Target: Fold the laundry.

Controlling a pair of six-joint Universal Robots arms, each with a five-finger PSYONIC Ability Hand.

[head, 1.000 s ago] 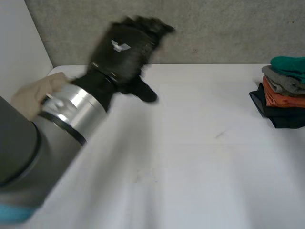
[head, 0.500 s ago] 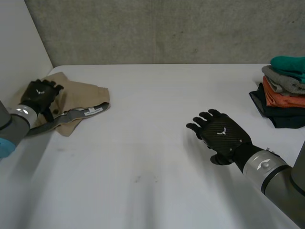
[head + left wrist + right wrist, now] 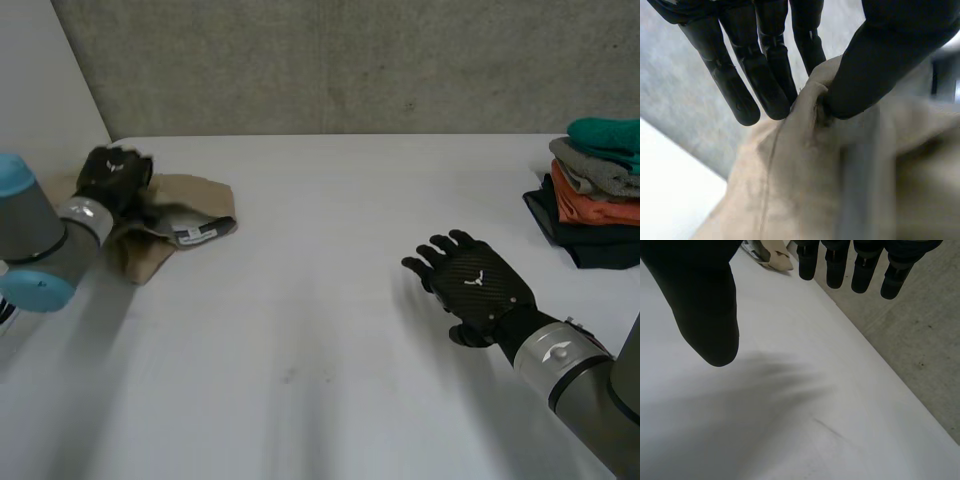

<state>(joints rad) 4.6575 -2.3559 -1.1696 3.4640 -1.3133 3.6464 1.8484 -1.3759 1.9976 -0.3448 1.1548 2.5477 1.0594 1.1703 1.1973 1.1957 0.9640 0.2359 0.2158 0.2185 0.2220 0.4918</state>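
The left robot hand (image 3: 113, 176) is working at the far left corner of the worktop (image 3: 330, 340), where the beige garment (image 3: 200, 196) is lying in a crumpled heap with its white label (image 3: 194, 236) facing up. In the left wrist view its fingers (image 3: 767, 80) and thumb (image 3: 875, 65) are closing on a raised ridge of the beige cloth and pinching it between them, so this robot hand is clamped on the garment near its edge.

The right robot hand (image 3: 478, 288) is hovering low over the bare worktop, right of the middle and well apart from the garment. Its fingers are spreading out straight, with the thumb held away from them, and it is holding nothing. A stack of folded clothes (image 3: 598, 195) is sitting at the right edge of the worktop, which suggests other pieces are already done.

The step in hand looks like fetching the next piece: the garment is being gripped but is not yet spread out. The next move is probably calling for the left robot hand to drag or lift the cloth toward the open middle of the worktop, where the right robot hand can reach a second edge and help flatten it. The pinch is taking only a small fold, so the cloth could slip out or bunch up further while travelling.
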